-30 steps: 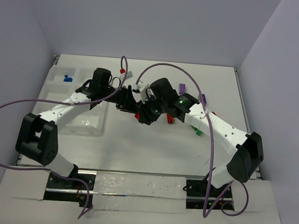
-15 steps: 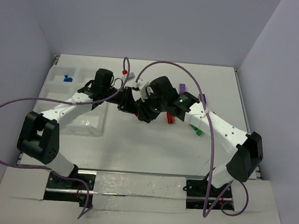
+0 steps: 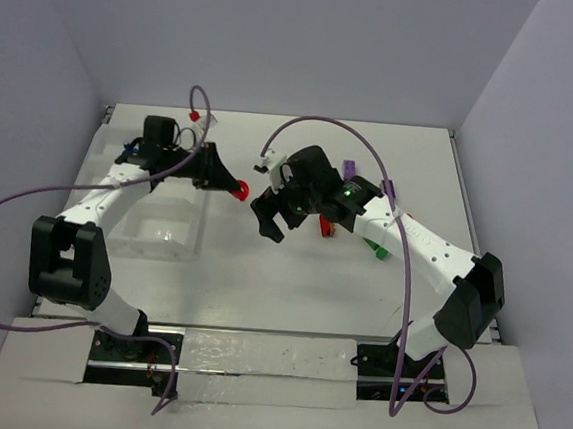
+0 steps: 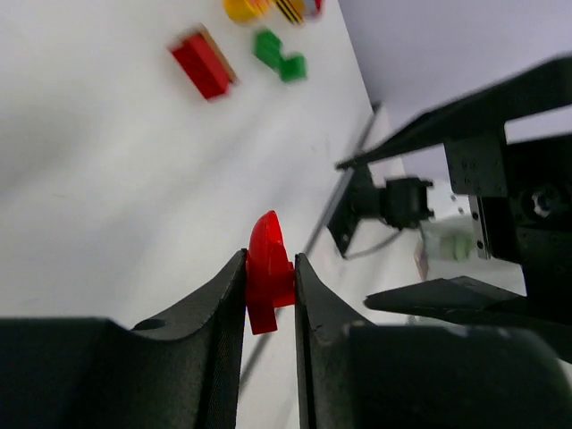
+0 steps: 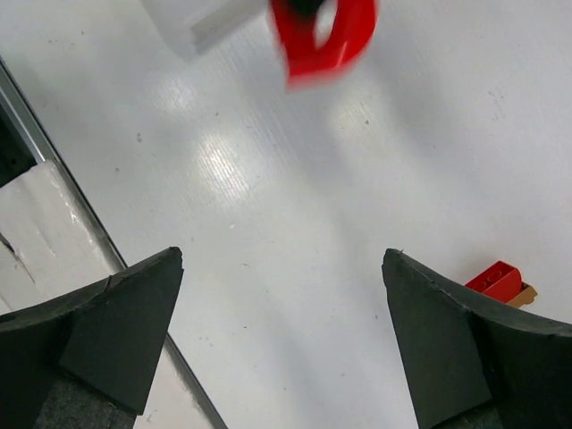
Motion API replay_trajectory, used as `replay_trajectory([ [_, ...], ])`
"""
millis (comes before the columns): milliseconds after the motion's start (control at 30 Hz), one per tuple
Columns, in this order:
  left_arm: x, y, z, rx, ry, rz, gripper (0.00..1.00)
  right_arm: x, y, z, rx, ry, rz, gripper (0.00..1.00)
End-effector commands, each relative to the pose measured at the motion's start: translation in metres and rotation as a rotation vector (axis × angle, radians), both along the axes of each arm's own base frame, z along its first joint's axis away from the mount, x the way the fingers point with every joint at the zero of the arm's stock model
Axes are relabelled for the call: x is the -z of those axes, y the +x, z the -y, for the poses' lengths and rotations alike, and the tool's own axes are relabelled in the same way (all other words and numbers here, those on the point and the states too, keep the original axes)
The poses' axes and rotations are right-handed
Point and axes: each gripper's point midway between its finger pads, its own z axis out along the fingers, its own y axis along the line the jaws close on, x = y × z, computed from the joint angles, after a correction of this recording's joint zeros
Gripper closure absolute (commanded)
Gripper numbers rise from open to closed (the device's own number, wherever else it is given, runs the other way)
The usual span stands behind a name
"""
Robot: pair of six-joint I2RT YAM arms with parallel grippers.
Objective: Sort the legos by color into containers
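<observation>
Left gripper (image 4: 270, 268): black fingers clamped on one red rounded lego (image 4: 265, 237), glossy plastic, sitting just right of tray in top view. Right gripper (image 5: 281, 257): matte black fingers spread wide, nothing between them, near held piece, over white table (image 3: 260, 283). Loose on table farther right: one red rectangular brick (image 3: 326, 226), one green piece (image 3: 374, 248), purple piece (image 3: 349, 168), second purple piece (image 3: 389, 191), one yellow rounded piece (image 4: 243, 9). One translucent divided tray (image 3: 164, 236) at left.

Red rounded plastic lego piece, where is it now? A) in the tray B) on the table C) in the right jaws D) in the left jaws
D: left wrist view shows the red rounded lego piece pinched between the left jaws; the right jaws stand open and empty.
</observation>
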Motion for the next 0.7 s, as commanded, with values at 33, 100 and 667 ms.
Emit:
replay_trajectory([
  [33, -0.029, 0.072, -0.093, -0.270, 0.170, 0.217, 1.00, -0.028, 0.006, 0.004, 0.023, 0.058, 0.070, 0.00],
  [100, -0.031, 0.099, -0.165, -0.465, 0.311, 0.252, 1.00, -0.022, 0.009, 0.013, 0.046, 0.043, 0.067, 0.00],
  [667, 0.046, 0.109, -0.390, -0.825, 0.969, 0.232, 0.92, 0.022, 0.054, 0.079, 0.268, -0.022, -0.041, 0.00],
])
